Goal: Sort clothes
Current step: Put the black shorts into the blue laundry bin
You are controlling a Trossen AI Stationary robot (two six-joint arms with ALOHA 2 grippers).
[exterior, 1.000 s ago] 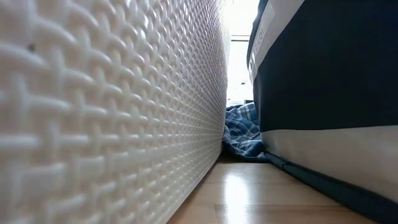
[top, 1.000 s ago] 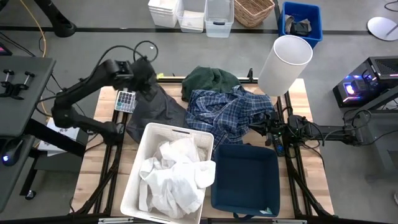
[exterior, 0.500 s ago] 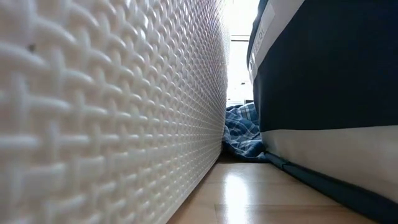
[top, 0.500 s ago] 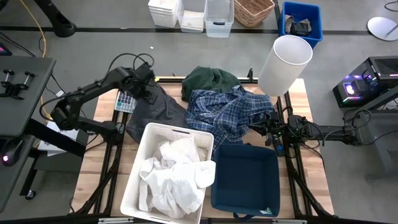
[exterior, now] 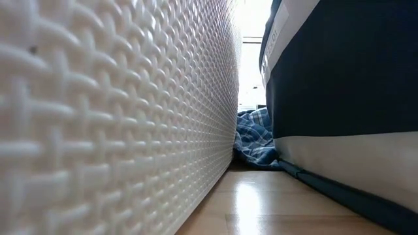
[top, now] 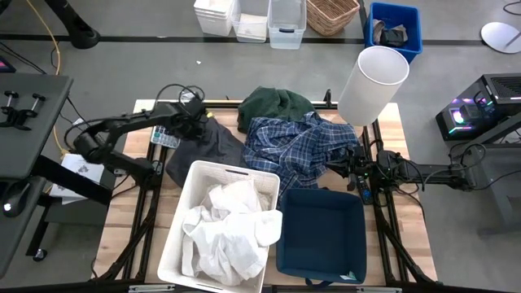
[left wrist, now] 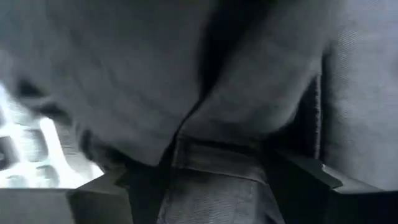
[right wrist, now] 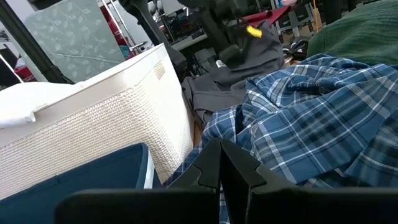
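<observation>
From above, my left end effector (top: pixel 194 124) lay low on the far-left edge of the dark grey garment (top: pixel 199 150), which sprawled on the worktop (top: pixel 407 155) behind the white bin (top: pixel 183 236) holding white clothes (top: pixel 228 232); the plaid shirt (top: pixel 297 150) and dark green garment (top: pixel 277 104) lay beside it, the navy bin (top: pixel 321 236) empty. The low view showed only both bin walls and plaid cloth (exterior: pixel 255 140). My left wrist view showed grey fabric (left wrist: pixel 211 180) bunched between my fingers (left wrist: pixel 93 199), not yet pinched. My right end effector (right wrist: pixel 221 168), pressed together, waited by the plaid. Next: pinch and lift the grey garment clear and carry it toward the navy bin.
</observation>
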